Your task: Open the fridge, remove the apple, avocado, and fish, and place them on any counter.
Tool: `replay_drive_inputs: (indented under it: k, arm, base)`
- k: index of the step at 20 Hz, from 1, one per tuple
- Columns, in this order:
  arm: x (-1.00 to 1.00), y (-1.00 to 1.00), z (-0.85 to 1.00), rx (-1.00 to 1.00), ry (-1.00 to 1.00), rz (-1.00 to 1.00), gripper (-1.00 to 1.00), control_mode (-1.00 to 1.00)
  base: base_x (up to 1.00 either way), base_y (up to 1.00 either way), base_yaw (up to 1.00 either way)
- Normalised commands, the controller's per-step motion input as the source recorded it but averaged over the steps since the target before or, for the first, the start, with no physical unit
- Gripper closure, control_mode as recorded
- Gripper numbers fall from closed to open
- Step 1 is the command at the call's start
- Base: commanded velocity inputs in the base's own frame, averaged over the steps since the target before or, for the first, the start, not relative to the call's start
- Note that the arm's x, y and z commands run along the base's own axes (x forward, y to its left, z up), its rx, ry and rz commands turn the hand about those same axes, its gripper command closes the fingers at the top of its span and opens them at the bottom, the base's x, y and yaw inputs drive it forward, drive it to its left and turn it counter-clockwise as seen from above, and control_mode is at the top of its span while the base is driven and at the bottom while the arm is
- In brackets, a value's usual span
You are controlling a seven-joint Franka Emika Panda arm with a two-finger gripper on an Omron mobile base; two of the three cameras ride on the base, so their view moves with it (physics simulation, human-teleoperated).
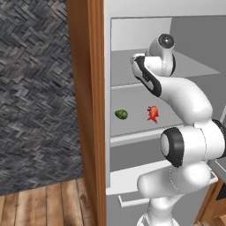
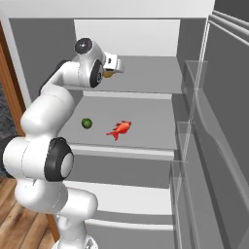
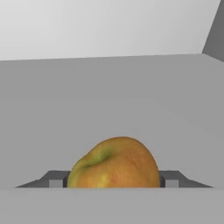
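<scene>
Apple (image 3: 114, 162) between the gripper (image 3: 114, 181) fingers on the upper fridge (image 2: 146, 78) shelf
Jaws stand apart around it, touching unclear; close gently at its middle, then lift

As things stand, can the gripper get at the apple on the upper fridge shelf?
Probably yes. The fridge is open, and in the hand view the apple sits between the fingertips of the gripper, with nothing in between.

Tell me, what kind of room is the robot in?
Probably a kitchen. An open fridge with grey shelves holds food: an apple on the upper shelf, an avocado and a fish below. Wood panels frame it.
</scene>
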Motion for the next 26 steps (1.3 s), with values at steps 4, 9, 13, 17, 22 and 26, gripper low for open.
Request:
replay_drive_inputs:
  k: [4, 9, 13, 17, 22, 26]
  arm:
    - [0.0, 0.0, 0.0, 0.0, 0.0, 0.0, 1.0, -1.0]
    - [-0.29, 0.05, 0.08, -0.02, -0.05, 0.0, 1.0, -1.0]
    - [-0.98, 0.22, 0.41, -0.01, -0.06, 0.0, 1.0, -1.0]
    - [-1.0, 0.11, 0.52, 0.0, 0.0, 0.0, 1.0, -1.0]
    - [-1.0, 0.16, 0.68, 0.0, 0.02, 0.0, 1.0, -1.0]
    - [-1.0, 0.07, 0.26, 0.0, 0.04, 0.02, 1.0, -1.0]
  base:
    - [0.0, 0.0, 0.0]
    - [0.0, 0.0, 0.0]
    - [0.0, 0.0, 0.0]
    - [0.0, 0.0, 0.0]
    - [0.0, 0.0, 0.0]
    - [0.0, 0.0, 0.0]
